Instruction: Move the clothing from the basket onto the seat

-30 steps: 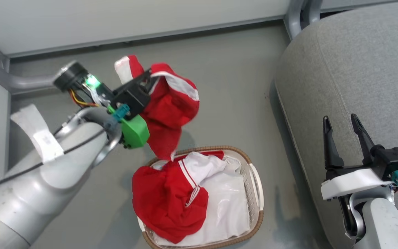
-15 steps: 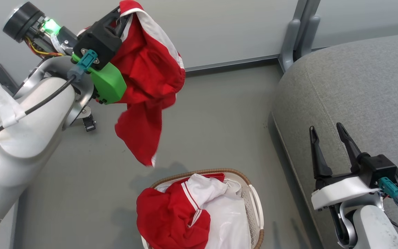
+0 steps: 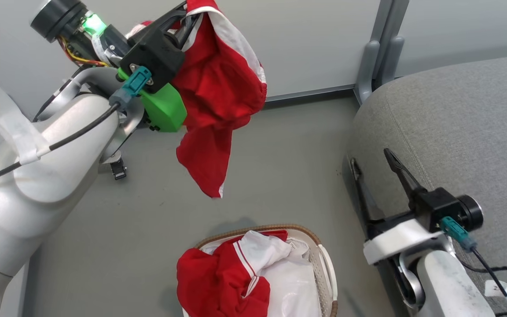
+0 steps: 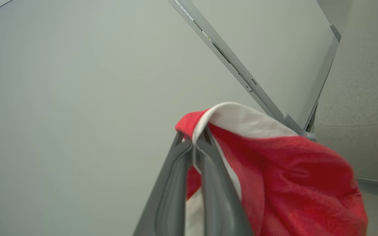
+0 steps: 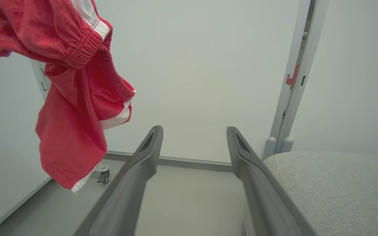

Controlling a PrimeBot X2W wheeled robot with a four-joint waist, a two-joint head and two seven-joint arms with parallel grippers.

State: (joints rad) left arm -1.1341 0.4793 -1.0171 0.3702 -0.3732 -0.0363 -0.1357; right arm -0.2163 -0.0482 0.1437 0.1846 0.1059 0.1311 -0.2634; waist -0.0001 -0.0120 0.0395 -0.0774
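Holds the red shorts (image 3: 218, 88) aloft in the left gripper (image 4: 194, 141), both fingers (image 4: 172, 196) pinched together on a white-trimmed fold away from the elastic waistband, well above the floor and well to the left of the grey seat (image 3: 456, 132). Hang limp below the pinch, bunched at the top and trailing down to a loose corner: soft, light, no stiffness to speak of, likely to swing in transit and to drape wherever laid. Looks secure enough in a two-finger pinch with several layers caught together; probably slips only if held by a single thin edge. Has the second red garment (image 3: 218, 281) crumpled in the wicker-rimmed basket (image 3: 326, 264), spilling over the left rim and lying against the white liner (image 3: 293, 290). Best taken by a raised ridge of red cloth or by the white-striped fold on top, well clear of the liner beneath, apt to come up too. Shows the right gripper (image 3: 370, 157) spread wide and holding nothing, just beside the seat's front edge.
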